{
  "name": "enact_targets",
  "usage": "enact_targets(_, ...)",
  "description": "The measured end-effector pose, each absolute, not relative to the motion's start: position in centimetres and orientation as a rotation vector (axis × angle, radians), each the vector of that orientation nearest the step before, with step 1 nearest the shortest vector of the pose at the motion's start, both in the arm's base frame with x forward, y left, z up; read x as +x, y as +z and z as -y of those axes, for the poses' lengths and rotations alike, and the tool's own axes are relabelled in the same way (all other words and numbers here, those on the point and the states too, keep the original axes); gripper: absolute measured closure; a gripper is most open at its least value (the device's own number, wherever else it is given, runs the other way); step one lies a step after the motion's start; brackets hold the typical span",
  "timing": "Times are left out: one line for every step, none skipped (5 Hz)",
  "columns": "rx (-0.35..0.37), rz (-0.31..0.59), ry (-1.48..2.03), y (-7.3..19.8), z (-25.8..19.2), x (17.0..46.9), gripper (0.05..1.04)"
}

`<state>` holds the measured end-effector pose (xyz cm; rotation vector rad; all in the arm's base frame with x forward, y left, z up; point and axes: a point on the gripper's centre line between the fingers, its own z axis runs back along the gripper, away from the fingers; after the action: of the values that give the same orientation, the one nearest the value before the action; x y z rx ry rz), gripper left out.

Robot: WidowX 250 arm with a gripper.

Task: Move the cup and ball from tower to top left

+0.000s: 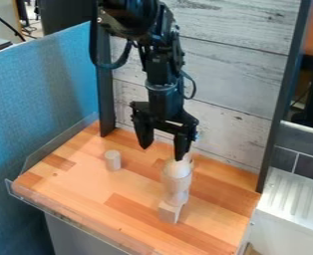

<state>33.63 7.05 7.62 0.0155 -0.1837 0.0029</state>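
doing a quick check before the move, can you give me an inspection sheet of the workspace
surface: wooden tabletop, mixed light and darker strips, clear edging along its near side
job's things: pale ball resting in the cup, which tops a tower with a wooden block at its base
clutter: lone wooden cylinder, upright, left of the tower in view
grippers: one gripper, open above the tower, one fingertip close to the ball; contact unclear
cables: black loops beside the arm
surroundings: blue partition, pale plank panel
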Motion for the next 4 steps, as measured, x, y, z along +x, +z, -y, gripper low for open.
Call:
enact_targets(0.030,0.185,-0.002,6.7,-6.5,33.9,0.082)
enact_targets(0.037,0.171,0.006,5.7,-6.4,34.1,0.082)
enact_targets(0.047,0.171,0.017,4.6,-6.4,34.2,0.082)
enact_targets(0.043,0.164,0.028,3.9,-6.3,34.2,0.082)
